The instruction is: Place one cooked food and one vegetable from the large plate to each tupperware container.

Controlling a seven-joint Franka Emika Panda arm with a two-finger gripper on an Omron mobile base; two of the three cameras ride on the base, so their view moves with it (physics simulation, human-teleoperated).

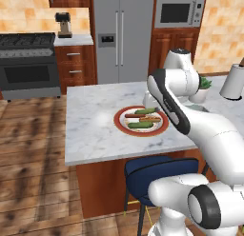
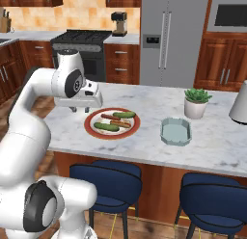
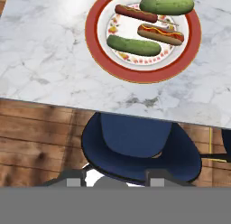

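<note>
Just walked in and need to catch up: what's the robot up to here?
It is sorting food from the plate into tubs, but nothing has moved yet. Both sausages, the plain one and the one in a bun, and both cucumbers lie on the plate. The teal tub by the potted plant holds nothing. The gripper hangs near the plate's edge, holding nothing.

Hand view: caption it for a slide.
Red-rimmed large plate on the marble counter holds two cucumbers and two sausages.
</note>
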